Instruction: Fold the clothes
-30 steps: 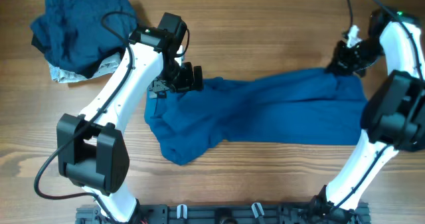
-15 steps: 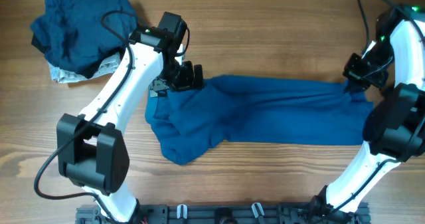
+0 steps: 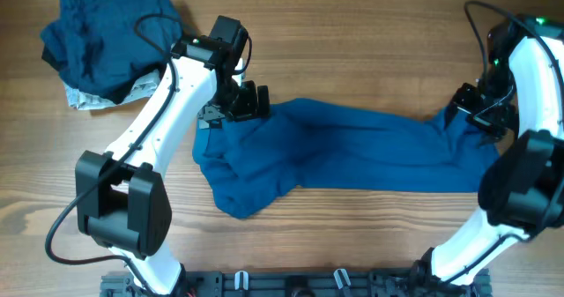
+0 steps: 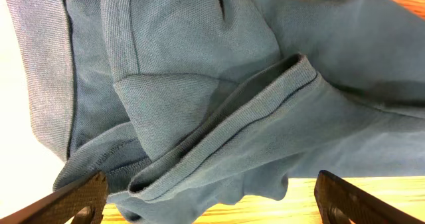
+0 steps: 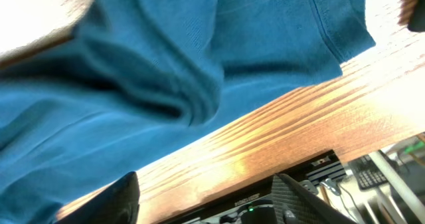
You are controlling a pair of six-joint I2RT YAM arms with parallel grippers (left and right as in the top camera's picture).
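Observation:
The large medium-blue shirt [image 3: 352,152] lies stretched across the table, bunched at its left end. My left gripper [image 3: 242,103] hovers over the shirt's upper left corner. In the left wrist view its fingers [image 4: 73,201] stand wide open, with a ribbed hem [image 4: 265,104] of the shirt lying between and above them. My right gripper [image 3: 471,112] is at the shirt's right end. It is open [image 5: 206,201] with only bare wood between its fingers, and the blue fabric [image 5: 166,64] lies just beyond them.
A heap of darker navy clothes [image 3: 106,37] sits at the back left on a pale grey-white garment [image 3: 88,99]. A black rail [image 3: 291,284] runs along the table's front edge. The table's edge [image 5: 279,167] shows close by in the right wrist view.
My right gripper carried the shirt's right end toward the front, then opened and let it go. The fabric there now stands up in a bunched fold. The left arm has not moved.

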